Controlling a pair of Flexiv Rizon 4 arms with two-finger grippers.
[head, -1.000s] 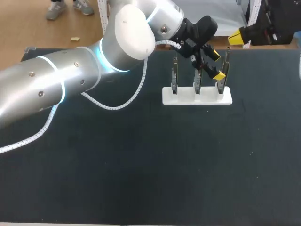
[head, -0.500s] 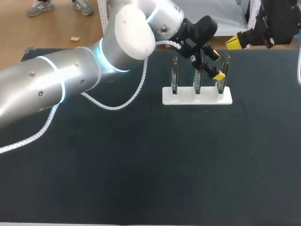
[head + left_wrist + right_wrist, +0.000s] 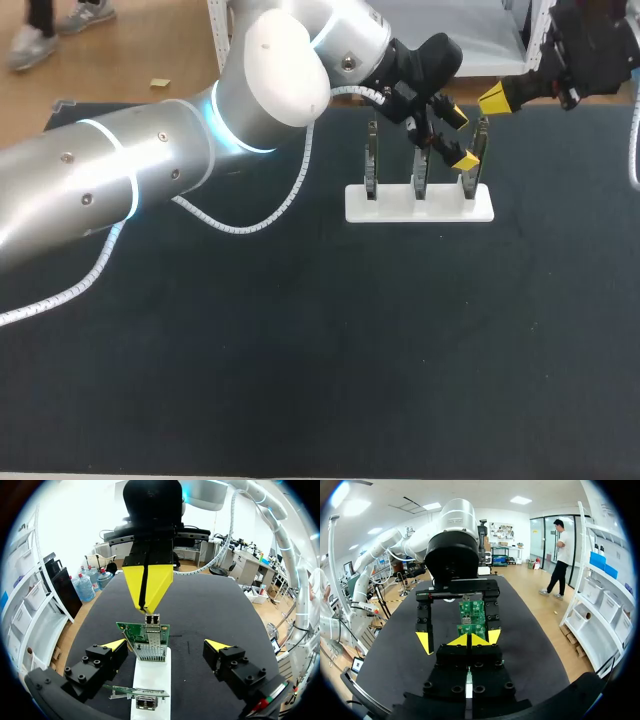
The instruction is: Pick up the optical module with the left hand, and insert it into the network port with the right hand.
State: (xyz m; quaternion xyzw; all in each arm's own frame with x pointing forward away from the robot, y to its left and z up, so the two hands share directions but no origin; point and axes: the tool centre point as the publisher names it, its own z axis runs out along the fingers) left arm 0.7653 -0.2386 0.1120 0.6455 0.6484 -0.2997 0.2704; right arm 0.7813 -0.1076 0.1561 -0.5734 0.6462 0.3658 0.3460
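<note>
Dark surface (image 3: 300, 350) carried a white holder (image 3: 445, 208) with three circuit boards standing upright in a row.

The left hand (image 3: 166, 647) was open. Its yellow tips stood on either side of one board (image 3: 145, 639) and were apart from it, gripping nothing.

The right hand (image 3: 495, 98) came in from the far side with its tips pressed together. In the left wrist view those tips hung just above the metal network port (image 3: 152, 620) on the board's top edge, very near it; I could not tell if they touched. Nothing was visibly held between the closed tips.

I could not pick out the optical module as a separate piece. It may have sat inside the port, or been hidden, but the views didn't settle it.

Progress, as a judgement:
- No module was in the left hand, so no pick-up by that hand was evident.
- Both hands were already gathered at the board, so the work looked to be at the insertion end.
- Whether the module was seated, half in or missing was unclear.
- If it was not fully in, what remained was a push down into the port by the right hand, then both hands clearing off.
</note>
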